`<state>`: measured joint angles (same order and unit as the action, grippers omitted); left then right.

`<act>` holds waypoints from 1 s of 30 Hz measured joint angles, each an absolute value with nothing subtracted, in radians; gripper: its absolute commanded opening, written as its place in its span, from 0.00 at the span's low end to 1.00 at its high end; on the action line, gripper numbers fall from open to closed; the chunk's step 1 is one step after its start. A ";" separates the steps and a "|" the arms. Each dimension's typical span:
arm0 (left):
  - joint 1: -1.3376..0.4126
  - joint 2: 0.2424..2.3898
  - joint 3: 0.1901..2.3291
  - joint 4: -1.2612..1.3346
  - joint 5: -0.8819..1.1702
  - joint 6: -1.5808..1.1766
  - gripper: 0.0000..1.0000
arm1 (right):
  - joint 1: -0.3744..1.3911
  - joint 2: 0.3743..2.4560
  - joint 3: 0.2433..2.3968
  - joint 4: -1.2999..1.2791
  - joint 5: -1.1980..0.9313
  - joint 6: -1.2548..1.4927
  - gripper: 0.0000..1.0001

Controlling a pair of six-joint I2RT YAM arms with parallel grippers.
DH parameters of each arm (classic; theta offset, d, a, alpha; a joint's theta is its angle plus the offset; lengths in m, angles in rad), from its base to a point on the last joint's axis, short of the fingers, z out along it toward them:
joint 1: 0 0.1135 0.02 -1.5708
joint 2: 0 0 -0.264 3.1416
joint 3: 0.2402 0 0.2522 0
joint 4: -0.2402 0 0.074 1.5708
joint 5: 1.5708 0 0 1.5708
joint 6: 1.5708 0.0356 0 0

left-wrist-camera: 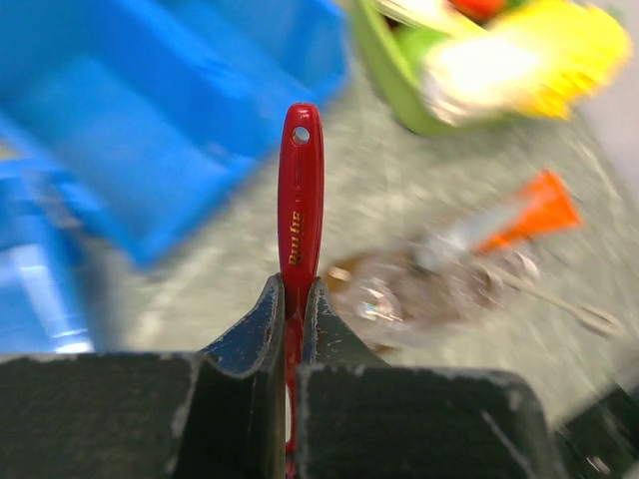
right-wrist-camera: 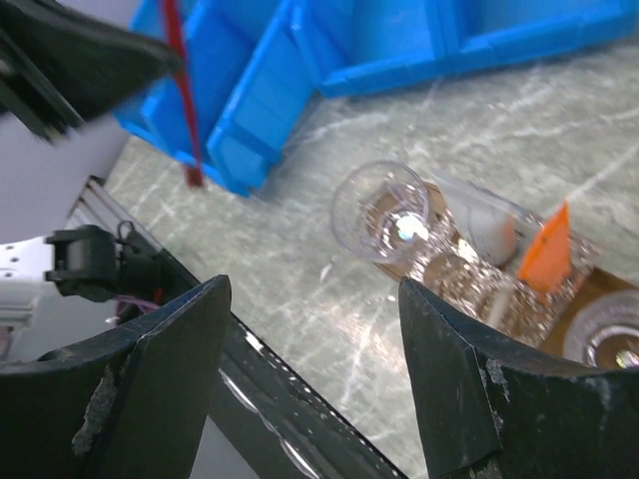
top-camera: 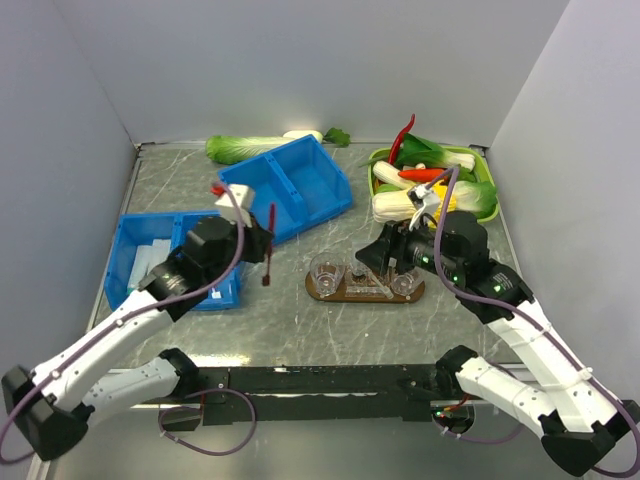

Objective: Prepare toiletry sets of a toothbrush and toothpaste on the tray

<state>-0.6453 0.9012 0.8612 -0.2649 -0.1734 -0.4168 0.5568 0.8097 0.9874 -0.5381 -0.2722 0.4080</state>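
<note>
My left gripper (top-camera: 267,243) is shut on a red toothbrush (top-camera: 270,250) and holds it upright in the air, left of the tray (top-camera: 340,293). In the left wrist view the red handle (left-wrist-camera: 301,200) stands up from between the closed fingers (left-wrist-camera: 255,329). The dark-brown tray carries two clear cups (top-camera: 323,270) and a clear holder, and a white tube with an orange end (right-wrist-camera: 544,249) lies among them. My right gripper (right-wrist-camera: 315,299) hangs open over the tray's near side with nothing between its fingers. A cup (right-wrist-camera: 384,210) stands just beyond it.
Two blue bins (top-camera: 290,185) (top-camera: 165,255) sit left and behind. A green tray of toy vegetables (top-camera: 430,185) stands at the back right, close behind the right arm. A cabbage (top-camera: 245,148) lies by the back wall. A black rail (top-camera: 320,380) runs along the near edge.
</note>
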 measured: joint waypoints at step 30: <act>-1.286 1.275 1.041 -0.139 -0.491 -0.510 0.01 | 0.565 0.881 0.886 -0.349 -0.320 0.497 0.38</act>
<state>-1.2858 1.2751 1.0412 -0.1387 -0.4908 -0.5098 0.5652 0.8806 0.8860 -0.3492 -0.3199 0.4969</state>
